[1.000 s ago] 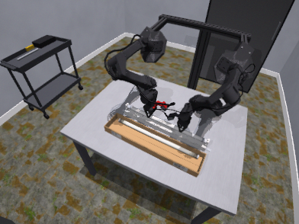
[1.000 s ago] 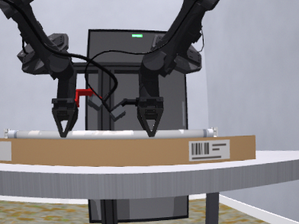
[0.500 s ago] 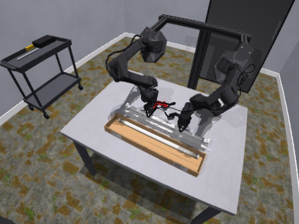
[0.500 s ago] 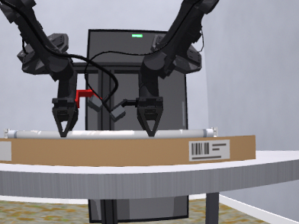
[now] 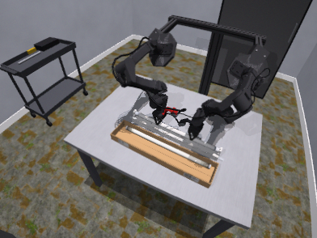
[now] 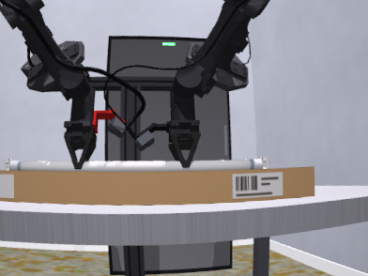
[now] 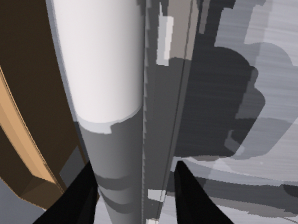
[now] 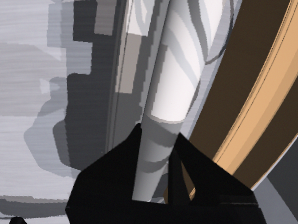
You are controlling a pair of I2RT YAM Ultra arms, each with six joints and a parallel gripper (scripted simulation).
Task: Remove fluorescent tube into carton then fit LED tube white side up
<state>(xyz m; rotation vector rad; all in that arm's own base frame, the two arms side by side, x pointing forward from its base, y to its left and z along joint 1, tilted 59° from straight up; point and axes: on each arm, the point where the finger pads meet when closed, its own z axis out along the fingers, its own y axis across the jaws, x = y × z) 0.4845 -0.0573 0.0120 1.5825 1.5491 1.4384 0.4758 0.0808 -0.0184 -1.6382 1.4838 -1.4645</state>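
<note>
Carton (image 5: 159,163) (image 6: 141,188) (image 7: 22,135) (image 8: 265,90): a long, open box resting flat on the tabletop (image 5: 89,121) (image 6: 329,192) (image 7: 270,100) (image 8: 25,105). One tube (image 5: 167,146) lies lengthwise inside it, low between its long walls; that looks like the old fluorescent tube.

Just beside the carton, on the side towards the arms, the light fixture runs roughly parallel to it. Beyond the carton in the exterior view, the LED tube (image 5: 178,130) (image 6: 131,164) (image 7: 107,60) (image 8: 175,85) stretches between one lampholder (image 5: 219,150) (image 6: 264,162) and the other lampholder (image 6: 7,164), with a white face showing upwards. Whether its ends are locked in, I cannot tell.

Both grippers point down just beside the carton, over that tube. The left gripper (image 5: 192,138) (image 6: 186,166) (image 7: 136,166) has its fingers partly apart, one to each side of the tube, with a gap showing on the side away from the carton. The right gripper (image 5: 157,122) (image 6: 78,166) (image 8: 156,132) has its fingers closer together and appears clamped on the same tube. A dark trolley (image 5: 50,61) stands well apart from the carton, off the tabletop
</note>
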